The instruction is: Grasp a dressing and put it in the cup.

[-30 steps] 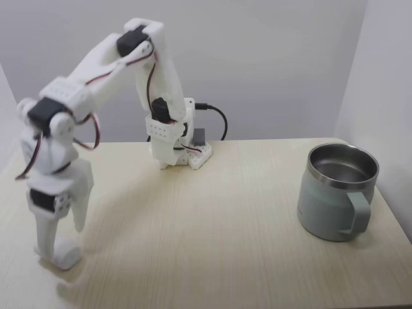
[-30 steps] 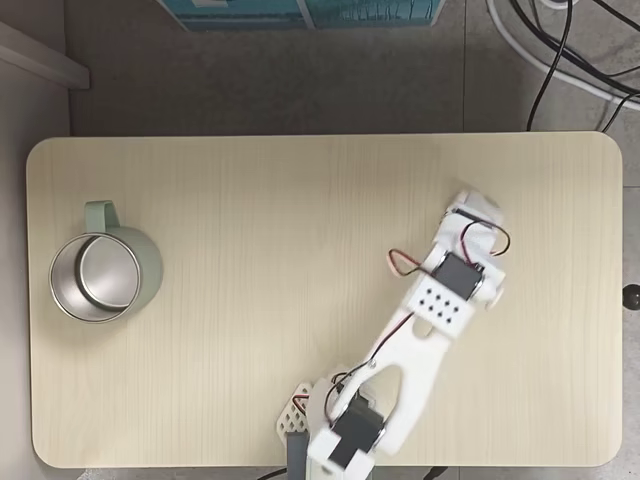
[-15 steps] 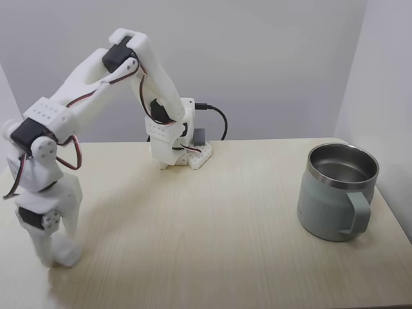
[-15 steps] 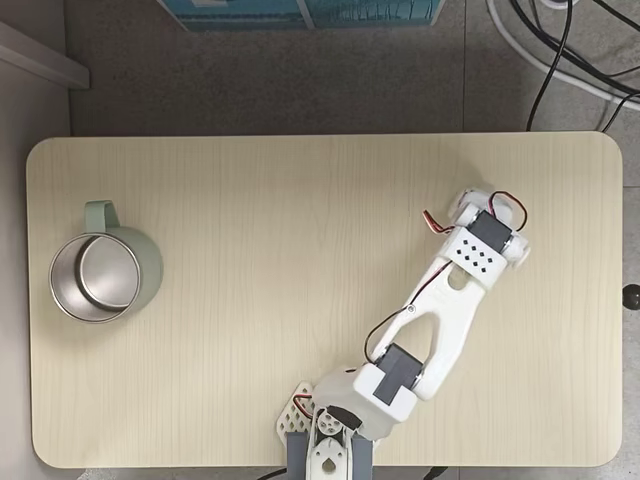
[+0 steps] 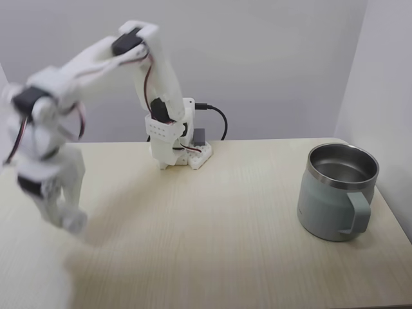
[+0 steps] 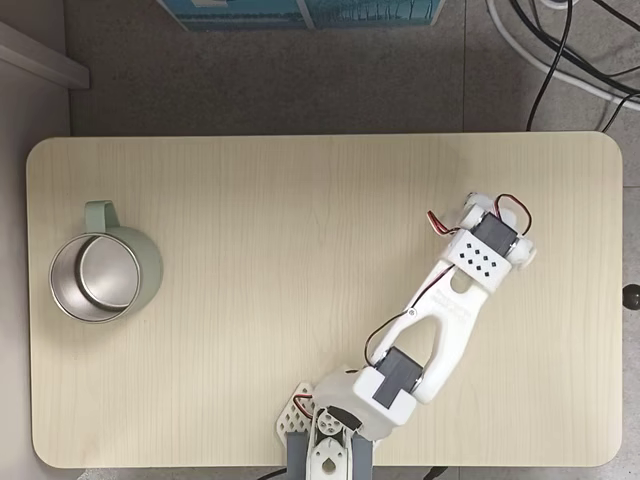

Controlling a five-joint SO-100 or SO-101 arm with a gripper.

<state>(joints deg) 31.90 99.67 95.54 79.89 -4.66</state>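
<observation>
From the side fixed view we've got the gripper [image 5: 69,221] blurred, lifted off the table [image 5: 212,238] at about 9 o'clock; can't tell if it's apart or together, and the dressing isn't clear to us. The top-down fixed view hides the gripper under the arm [image 6: 450,300], with the cup [image 6: 100,275] far over at 9 o'clock.

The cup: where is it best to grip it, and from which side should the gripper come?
Probably the handle, from above. The cup stands upright with its mouth up, and its body looks too wide to span; the handle is a thin loop jutting out free on the side.
</observation>
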